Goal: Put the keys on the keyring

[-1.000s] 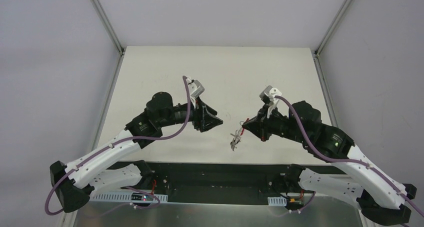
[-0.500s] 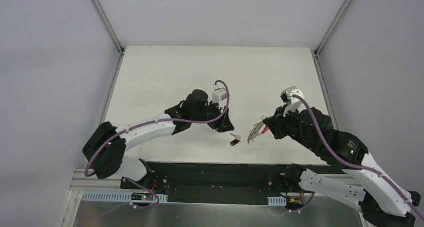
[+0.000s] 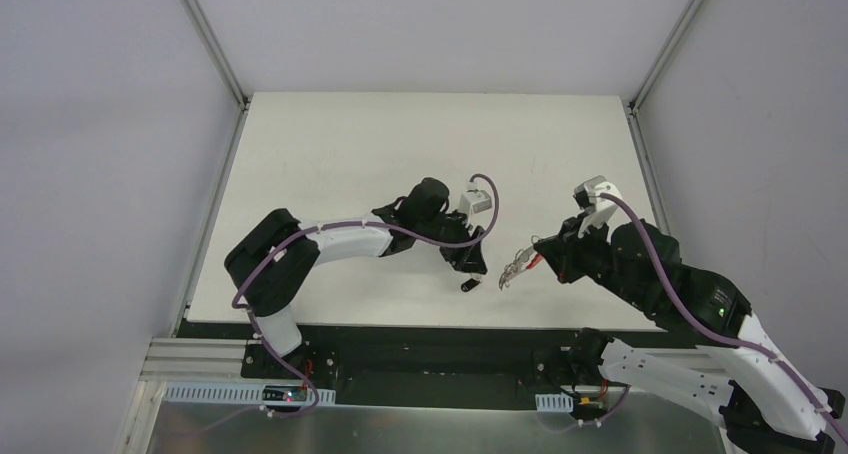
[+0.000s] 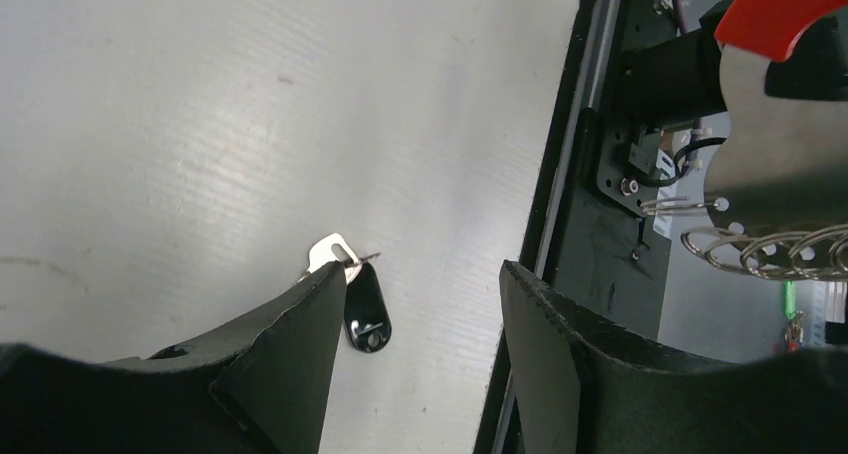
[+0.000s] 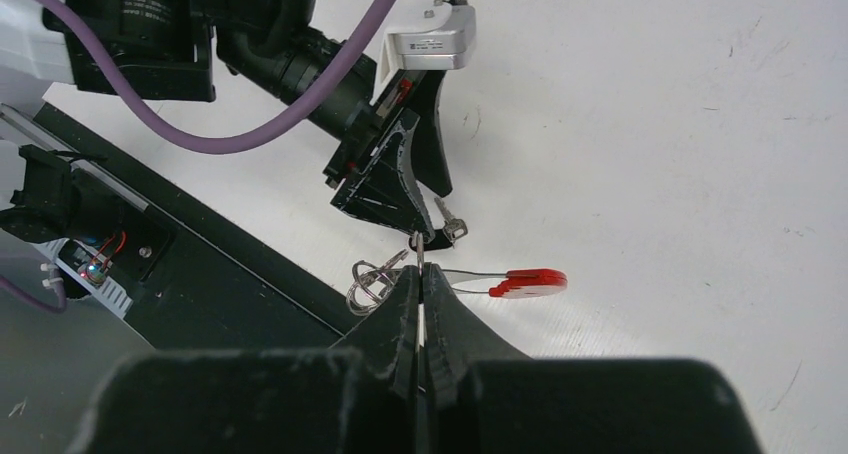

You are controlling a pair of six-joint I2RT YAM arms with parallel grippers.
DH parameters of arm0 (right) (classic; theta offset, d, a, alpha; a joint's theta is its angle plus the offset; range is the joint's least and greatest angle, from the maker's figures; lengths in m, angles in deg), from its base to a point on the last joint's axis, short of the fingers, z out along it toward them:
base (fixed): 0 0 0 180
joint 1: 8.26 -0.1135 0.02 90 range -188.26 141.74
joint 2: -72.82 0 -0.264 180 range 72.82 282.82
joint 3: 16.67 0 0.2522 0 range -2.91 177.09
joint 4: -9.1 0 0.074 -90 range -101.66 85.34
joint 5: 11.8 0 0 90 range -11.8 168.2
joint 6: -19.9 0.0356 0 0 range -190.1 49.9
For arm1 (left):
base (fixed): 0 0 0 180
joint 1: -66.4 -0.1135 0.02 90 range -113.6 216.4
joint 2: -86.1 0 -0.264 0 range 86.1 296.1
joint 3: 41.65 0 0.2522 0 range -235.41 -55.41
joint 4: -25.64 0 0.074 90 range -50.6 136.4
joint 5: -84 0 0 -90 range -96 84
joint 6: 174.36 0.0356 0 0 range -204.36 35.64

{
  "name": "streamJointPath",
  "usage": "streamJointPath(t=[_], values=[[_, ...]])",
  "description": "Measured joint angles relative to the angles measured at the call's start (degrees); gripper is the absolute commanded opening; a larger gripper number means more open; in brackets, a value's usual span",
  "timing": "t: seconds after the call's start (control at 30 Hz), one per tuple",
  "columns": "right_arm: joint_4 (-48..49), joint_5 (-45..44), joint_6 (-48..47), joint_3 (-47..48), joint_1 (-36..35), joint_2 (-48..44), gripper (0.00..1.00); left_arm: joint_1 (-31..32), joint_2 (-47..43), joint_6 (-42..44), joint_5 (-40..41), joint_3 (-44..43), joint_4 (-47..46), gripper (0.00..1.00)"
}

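A tiny silver key (image 4: 328,253) with a black oval tag (image 4: 364,309) lies on the white table near its front edge; it also shows in the top view (image 3: 467,284). My left gripper (image 4: 420,299) is open and low over it, and its left finger (image 4: 300,334) covers part of the key. My right gripper (image 5: 420,272) is shut on the keyring (image 5: 372,284), a bunch of silver wire rings with a red crescent piece (image 5: 528,282), held above the table just right of the key. In the top view the keyring (image 3: 513,271) hangs from my right gripper (image 3: 530,264).
The table's front edge and the black base rail (image 3: 440,339) run close in front of the key. My two grippers are close together, left (image 3: 472,262) facing right. The white table (image 3: 420,154) stretches away behind them.
My left arm has swung right and down until its open jaws straddle the tagged key. My right gripper has pulled slightly right with the keyring, leaving the key on the table.
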Motion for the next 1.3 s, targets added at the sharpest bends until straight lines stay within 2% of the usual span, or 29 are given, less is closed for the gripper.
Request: streamJointPath(t=[0.43, 0.7, 1.3], values=[[-1.31, 4.70, 0.35, 0.04, 0.00, -0.52, 0.00, 0.46, 8.09, 12.61, -10.01, -2.99, -3.85, 0.58], [-1.64, 6.21, 0.37, 0.35, 0.00, -0.52, 0.00, 0.46, 11.17, 17.35, -10.51, -4.39, -3.69, 0.57], [-1.64, 7.65, 0.37, 0.35, 0.00, 0.37, 0.00, 0.46, 13.09, 21.53, -10.51, -4.92, -1.38, 0.47]])
